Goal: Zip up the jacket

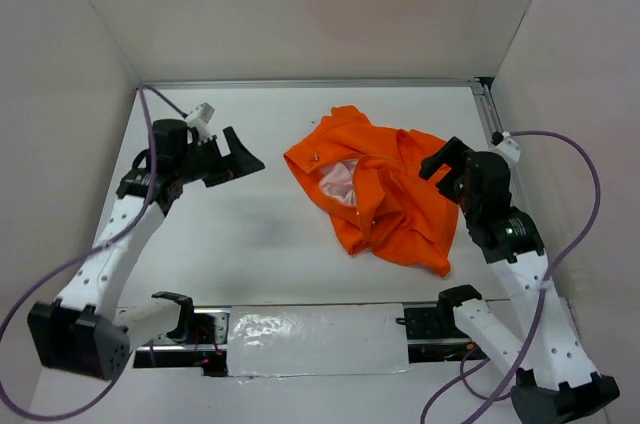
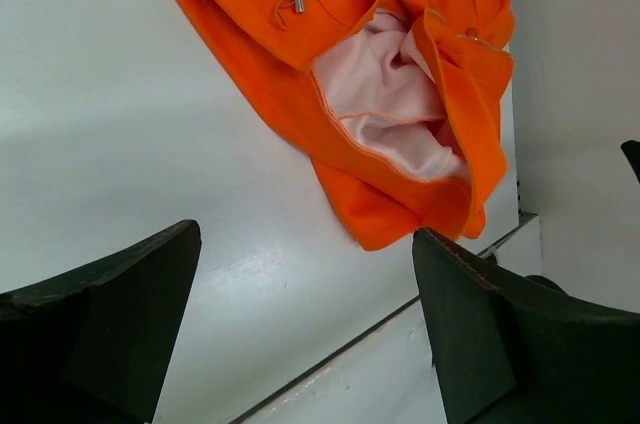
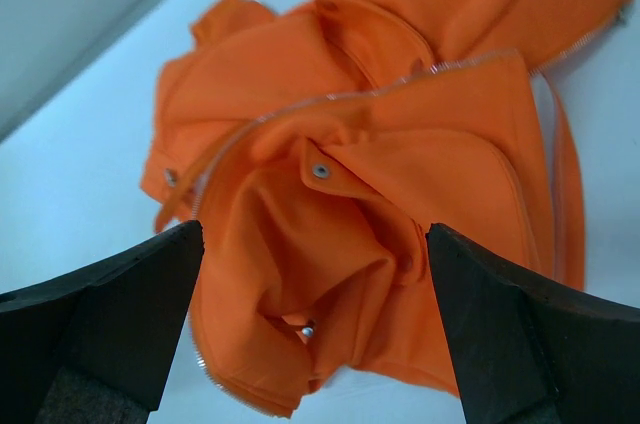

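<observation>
The orange jacket (image 1: pixel 375 189) lies crumpled on the white table, right of centre, with pale pink lining (image 1: pixel 338 182) showing. My left gripper (image 1: pixel 240 156) is open and empty, well to the left of the jacket, above the table. The left wrist view shows the jacket (image 2: pixel 360 54) ahead with the lining (image 2: pixel 385 104) exposed. My right gripper (image 1: pixel 440 159) is open and empty, hovering over the jacket's right edge. In the right wrist view the jacket (image 3: pixel 400 174) fills the frame, with a light zipper line (image 3: pixel 350 96) and a snap (image 3: pixel 321 171) visible between my fingers.
White walls enclose the table on three sides. A metal rail (image 1: pixel 300 82) runs along the far edge. A taped strip (image 1: pixel 315 339) lies between the arm bases at the near edge. Purple cables (image 1: pixel 590 194) hang beside each arm.
</observation>
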Controlling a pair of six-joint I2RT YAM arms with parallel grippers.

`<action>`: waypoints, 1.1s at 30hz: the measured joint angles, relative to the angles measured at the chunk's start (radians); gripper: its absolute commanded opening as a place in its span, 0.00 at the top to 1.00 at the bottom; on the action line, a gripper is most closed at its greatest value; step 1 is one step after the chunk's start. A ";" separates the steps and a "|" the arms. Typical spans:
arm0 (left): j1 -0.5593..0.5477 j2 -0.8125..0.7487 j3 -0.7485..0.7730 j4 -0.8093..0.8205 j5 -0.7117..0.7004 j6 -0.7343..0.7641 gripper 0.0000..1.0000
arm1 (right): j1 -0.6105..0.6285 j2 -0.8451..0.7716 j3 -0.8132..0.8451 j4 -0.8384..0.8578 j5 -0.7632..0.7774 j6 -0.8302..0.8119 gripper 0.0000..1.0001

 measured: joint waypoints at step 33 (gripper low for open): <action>-0.220 1.285 0.873 0.051 0.011 0.405 1.00 | -0.346 0.982 0.114 0.170 -0.253 0.059 0.98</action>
